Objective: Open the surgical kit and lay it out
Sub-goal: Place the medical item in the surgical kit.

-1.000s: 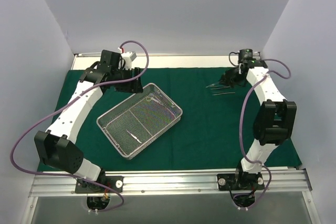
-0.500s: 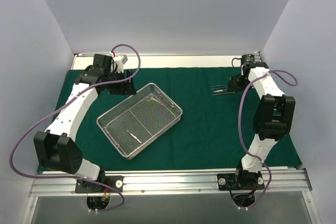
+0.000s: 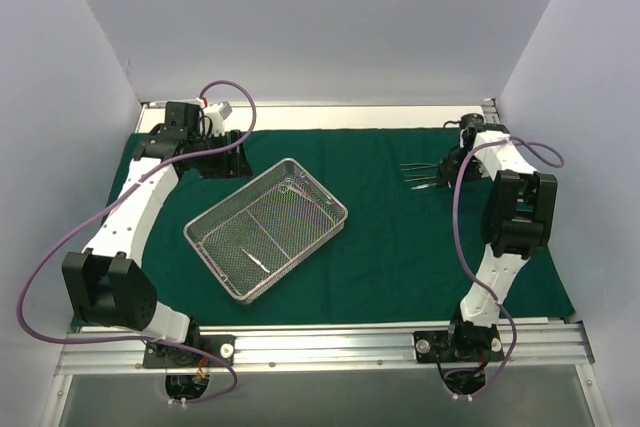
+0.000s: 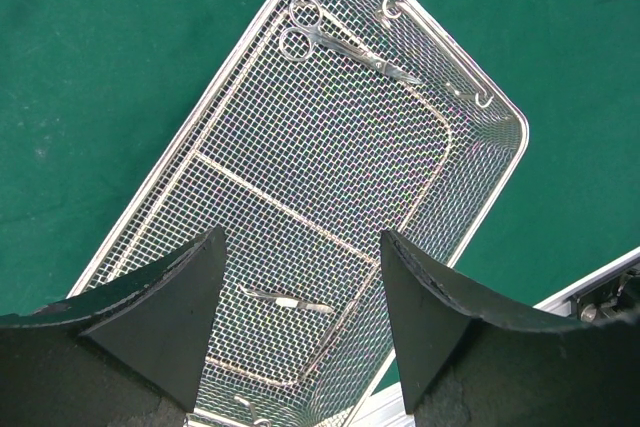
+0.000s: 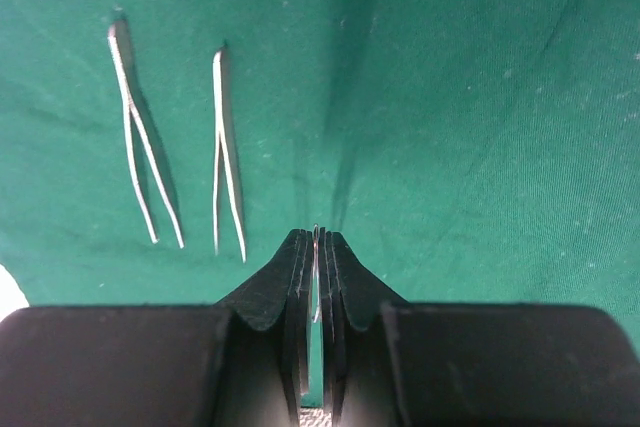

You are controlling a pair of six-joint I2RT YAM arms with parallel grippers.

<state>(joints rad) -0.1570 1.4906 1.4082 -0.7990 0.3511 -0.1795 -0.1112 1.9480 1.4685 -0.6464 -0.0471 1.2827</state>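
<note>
- The left arm (image 3: 135,212) reaches to the far left part of the green cloth (image 3: 400,257). The cloth lies open and flat on the worktop (image 3: 350,116).
- The left jaws are spread wide apart and hold nothing. They hang in the air near the wire tray (image 4: 330,147).
- The wire tray sits on the cloth, left of the middle, turned at a slant.
- Inside the tray, the scissors (image 4: 335,42) lie close to one end. The small tweezers (image 4: 285,300) lie close to the other end.
- Further right, two long tweezers (image 5: 145,147) lie side by side on the bare cloth and do not touch.
- The right jaws are pressed together, pinching a thin steel tool (image 5: 315,277). They are low over the cloth, just beside the two long tweezers.
</note>
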